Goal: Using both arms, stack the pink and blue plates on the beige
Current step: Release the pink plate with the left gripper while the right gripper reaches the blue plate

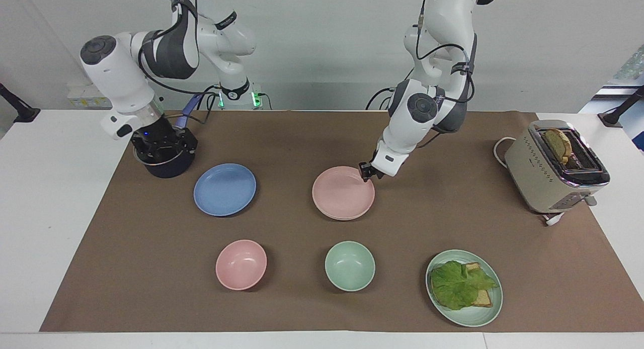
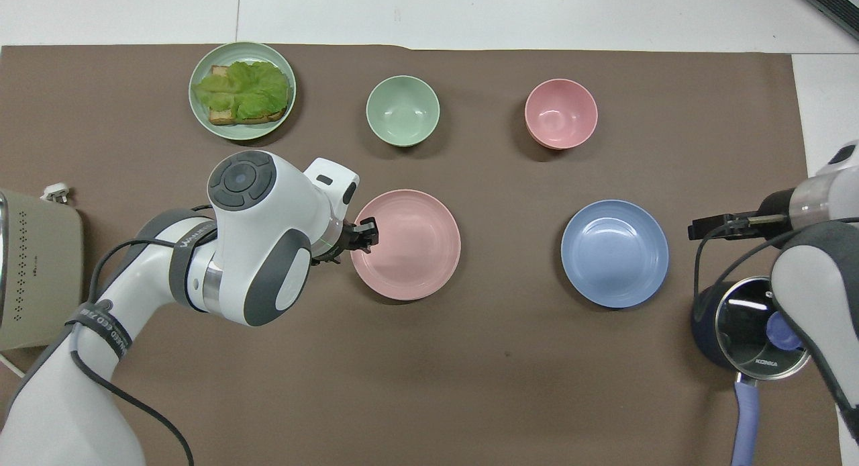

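The pink plate (image 1: pixel 343 193) (image 2: pixel 406 244) lies flat on the beige plate (image 1: pixel 342 219), of which only a thin edge shows under it, mid-table. My left gripper (image 1: pixel 367 172) (image 2: pixel 366 232) is at the pink plate's rim, on the side toward the left arm's end. Beside this stack, toward the right arm's end, the blue plate (image 1: pixel 225 189) (image 2: pixel 615 253) lies alone on the mat. My right gripper (image 1: pixel 163 152) is open and hangs well above the mat beside the lidded dark pot (image 1: pixel 166 167), close to the blue plate.
A toaster (image 1: pixel 556 168) holding bread stands at the left arm's end. Farther from the robots sit a pink bowl (image 1: pixel 241 264), a mint-green bowl (image 1: pixel 349 266) and a green plate (image 1: pixel 485 316) with a lettuce sandwich. A brown mat (image 1: pixel 302 138) covers the table.
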{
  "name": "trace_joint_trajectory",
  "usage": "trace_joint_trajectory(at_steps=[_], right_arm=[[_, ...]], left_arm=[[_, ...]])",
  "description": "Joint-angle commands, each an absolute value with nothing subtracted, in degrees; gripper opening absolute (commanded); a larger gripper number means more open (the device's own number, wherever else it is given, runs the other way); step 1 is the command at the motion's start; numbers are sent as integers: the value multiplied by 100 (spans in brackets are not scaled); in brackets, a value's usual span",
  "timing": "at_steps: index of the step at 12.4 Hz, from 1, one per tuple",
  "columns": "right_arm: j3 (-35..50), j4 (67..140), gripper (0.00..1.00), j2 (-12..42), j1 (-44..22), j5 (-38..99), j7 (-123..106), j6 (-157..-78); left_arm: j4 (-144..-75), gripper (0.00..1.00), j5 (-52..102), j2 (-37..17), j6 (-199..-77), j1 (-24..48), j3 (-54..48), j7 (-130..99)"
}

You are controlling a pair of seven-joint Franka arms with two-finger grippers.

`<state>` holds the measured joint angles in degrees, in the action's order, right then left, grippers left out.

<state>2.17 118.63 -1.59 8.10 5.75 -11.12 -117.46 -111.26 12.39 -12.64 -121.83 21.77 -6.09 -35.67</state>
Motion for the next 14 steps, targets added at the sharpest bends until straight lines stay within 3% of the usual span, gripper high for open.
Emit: trace_joint_trajectory(at_steps=[1,6,9,13,14], right_arm=[[237,12286,100,-10,879,773,-1485,-12294],[237,12753,83,693,1142,1177,-2028,-13078],[229,12814,72,782,1143,1397,-2144,-13078],[237,12823,7,773,1143,1432,-2136,-12991],[237,12815,0,773,1151,1563,-2136,-12947]], left_arm=[[-11014,100,1065,-1099,-11727,1533,-545,-3420],[-10618,100,528,-309,-10620,100,-536,-1262],[-9829,100,194,-246,-9925,-281,-536,-249],[-9134,100,97,-316,-9853,-325,-545,132],[-9036,100,140,-316,-9705,-299,-545,97]])
